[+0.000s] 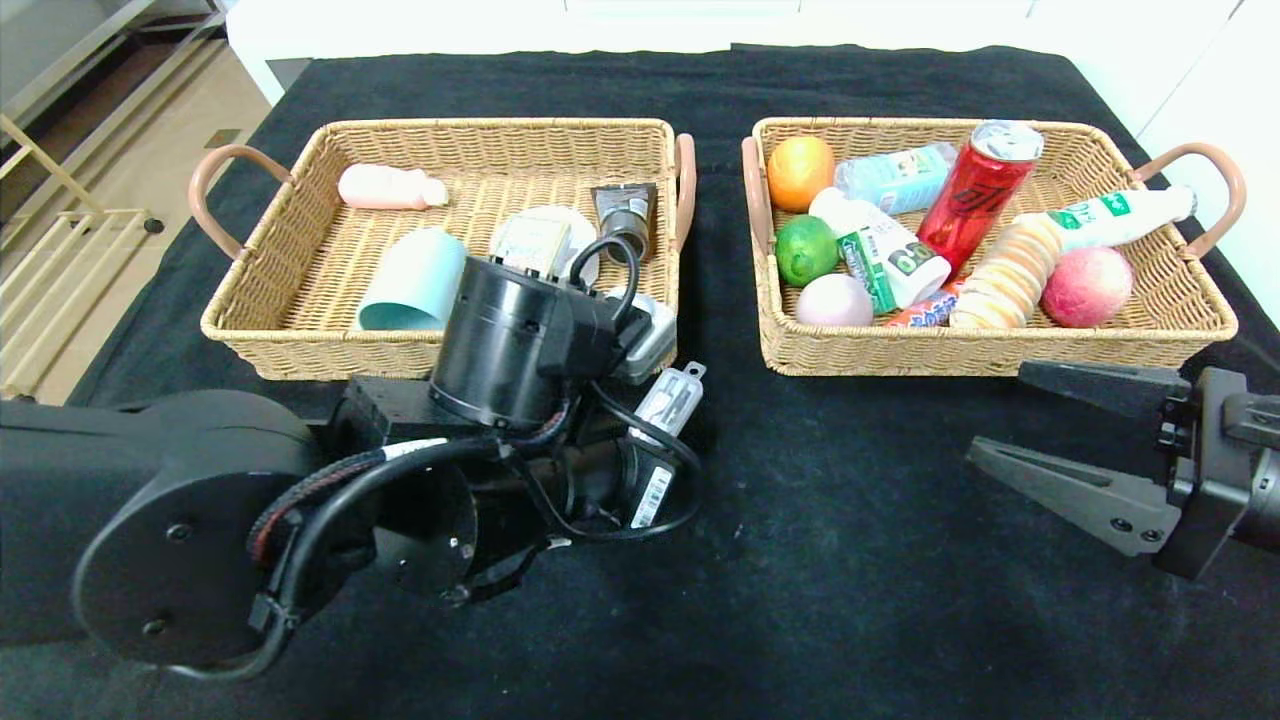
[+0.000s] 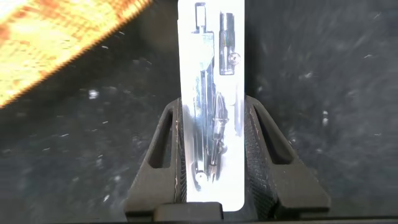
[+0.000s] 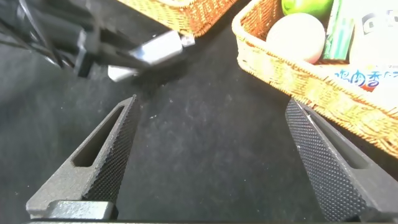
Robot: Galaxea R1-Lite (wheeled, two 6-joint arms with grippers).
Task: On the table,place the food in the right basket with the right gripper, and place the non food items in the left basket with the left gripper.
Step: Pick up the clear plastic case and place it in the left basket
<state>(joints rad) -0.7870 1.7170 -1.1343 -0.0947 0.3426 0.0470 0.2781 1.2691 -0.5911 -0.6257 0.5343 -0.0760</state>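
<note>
My left gripper (image 2: 214,134) is shut on a clear plastic case holding a drawing compass (image 2: 211,93). In the head view the case (image 1: 668,398) sticks out past my left arm, just in front of the left basket (image 1: 300,330). That basket holds a pink bottle (image 1: 388,187), a teal cup (image 1: 410,280), a tube (image 1: 625,215) and other non-food items. My right gripper (image 1: 1010,420) is open and empty over bare cloth in front of the right basket (image 1: 1000,350), which holds an orange (image 1: 800,172), a lime (image 1: 806,250), a red can (image 1: 975,195), an apple (image 1: 1087,287) and other food.
A black cloth (image 1: 850,560) covers the table. The baskets stand side by side with a narrow gap between their handles. Floor and a rack lie off the table's left edge.
</note>
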